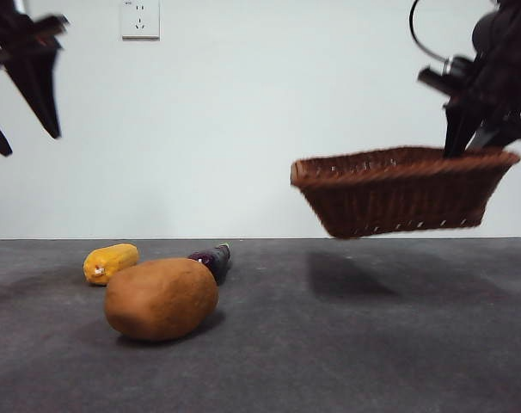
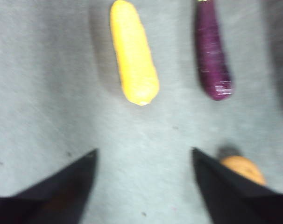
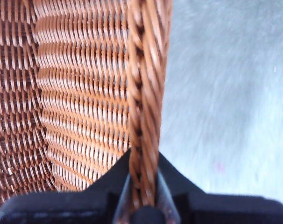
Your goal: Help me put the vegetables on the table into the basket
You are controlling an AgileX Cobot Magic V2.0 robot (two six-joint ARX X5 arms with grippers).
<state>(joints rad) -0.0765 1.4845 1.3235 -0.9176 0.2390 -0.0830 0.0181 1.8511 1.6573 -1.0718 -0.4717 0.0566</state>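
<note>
- Right gripper (image 3: pixel 142 196) pinched the wicker basket's (image 1: pixel 398 194) braided rim, basket held tilted in the air, clear of the table (image 1: pixel 372 344).
- Left gripper (image 2: pixel 144 161) hung spread above the corn (image 2: pixel 133 53) and eggplant (image 2: pixel 211 56).
- Potato (image 1: pixel 161 298) lay on the table just in front of both.

left gripper (image 2: pixel 144 186): two black pointed tapering jaws | right gripper (image 1: pixel 471 138): black, angular, looped black cable above

Right pincer (image 3: pixel 142 186) clamped on braided rim of wicker basket (image 3: pixel 76 93), grey table (image 3: pixel 225 93) beside it
</note>
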